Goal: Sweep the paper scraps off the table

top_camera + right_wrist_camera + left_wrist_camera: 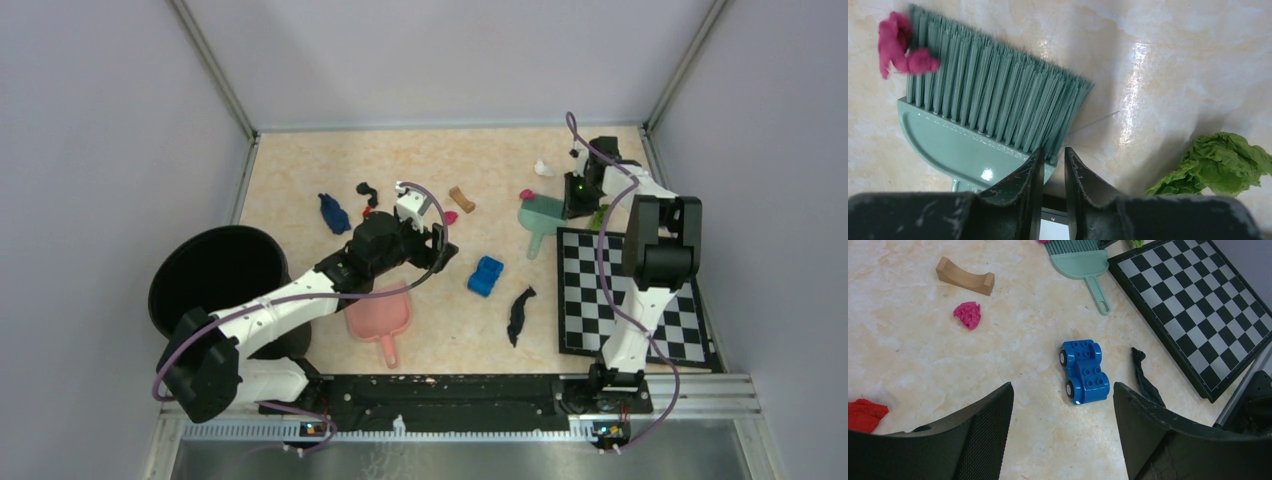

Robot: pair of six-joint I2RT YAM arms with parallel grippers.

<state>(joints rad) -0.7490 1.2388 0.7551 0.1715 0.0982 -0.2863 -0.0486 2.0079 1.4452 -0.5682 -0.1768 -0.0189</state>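
The left arm (268, 308) and right arm (632, 325) are white with black joints. Purple cables (598, 265) trail along both. The fingers (1015, 192) are scuffed black.

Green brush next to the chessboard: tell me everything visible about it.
The brush is mint-green, plastic-looking: a half-round head, a row of straight matching bristles, and a slim handle with a hanging hole. It lies flat on the table, bristles toward the far edge, handle end just off the chessboard. A magenta paper scrap rests on one bristle corner. The right gripper hovers at the head's corner, nearly shut; contact unclear.
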